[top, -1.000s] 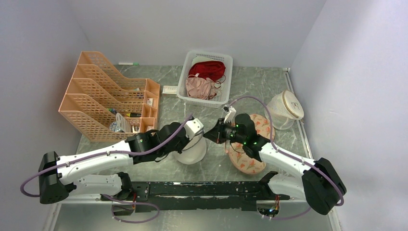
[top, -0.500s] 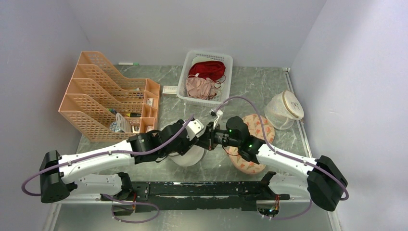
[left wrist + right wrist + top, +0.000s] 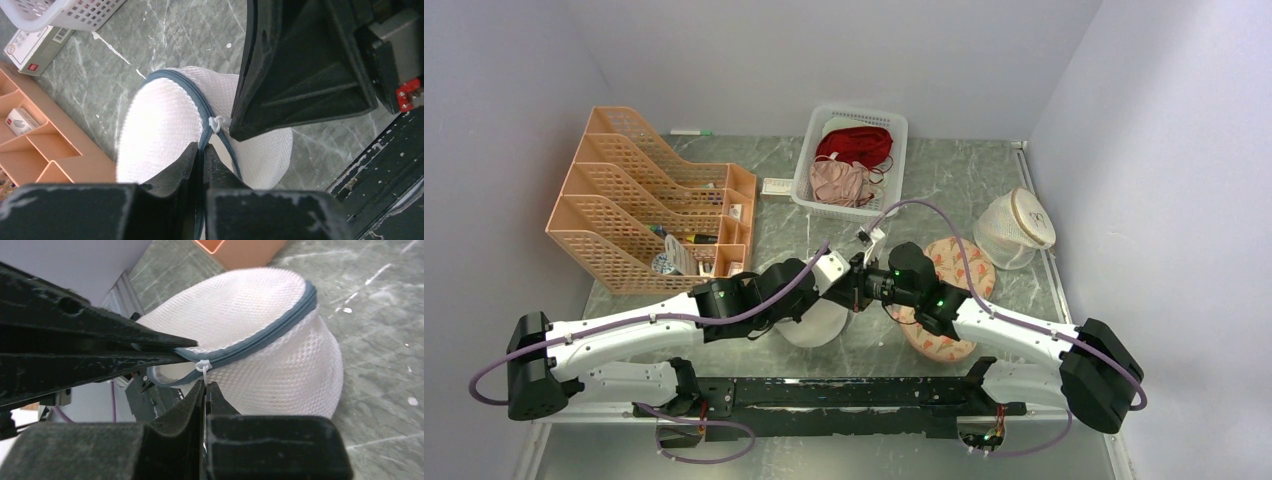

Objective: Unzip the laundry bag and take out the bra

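At bag [image 3: 160, 130] rim: left tool [image 3: 202, 148], right tool [image 3: 205, 385]

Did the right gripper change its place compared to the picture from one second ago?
Yes. The right gripper has shifted to the left, away from the flowered pouch and closer to the mesh bag.

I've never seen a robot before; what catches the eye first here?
Two black grippers meet on a white mesh laundry bag at the near middle of the table: the left gripper pinches its blue-grey zipper rim, the right gripper the white zipper tie. Behind, a dark red garment lies in a white basket.
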Controlling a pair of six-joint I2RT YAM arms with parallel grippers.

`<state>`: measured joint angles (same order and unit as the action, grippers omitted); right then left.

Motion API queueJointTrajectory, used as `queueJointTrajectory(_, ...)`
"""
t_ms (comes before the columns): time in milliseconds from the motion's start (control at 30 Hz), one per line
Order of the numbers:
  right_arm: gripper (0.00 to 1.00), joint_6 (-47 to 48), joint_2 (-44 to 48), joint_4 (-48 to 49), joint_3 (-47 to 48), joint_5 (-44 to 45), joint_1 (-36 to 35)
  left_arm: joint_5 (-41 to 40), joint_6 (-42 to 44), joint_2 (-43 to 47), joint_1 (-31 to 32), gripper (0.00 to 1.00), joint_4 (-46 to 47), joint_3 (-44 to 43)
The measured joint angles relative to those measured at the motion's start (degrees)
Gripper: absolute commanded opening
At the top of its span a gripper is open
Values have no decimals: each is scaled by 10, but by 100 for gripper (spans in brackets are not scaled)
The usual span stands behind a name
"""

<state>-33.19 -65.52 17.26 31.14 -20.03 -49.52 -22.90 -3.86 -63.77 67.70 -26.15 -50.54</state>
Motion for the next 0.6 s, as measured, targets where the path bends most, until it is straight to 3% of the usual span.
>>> queueJointTrajectory(200,0,-20,1,-26,0,51,17,-8,0,1,5,7,0,0)
queueJointTrajectory(433,0,-61,17,-52,-21,52,100,-15,0,14,12,7,10,0)
queueJointTrajectory(600,0,-64,33,-55,-27,35,110,-20,0,15,14,12,12,0)
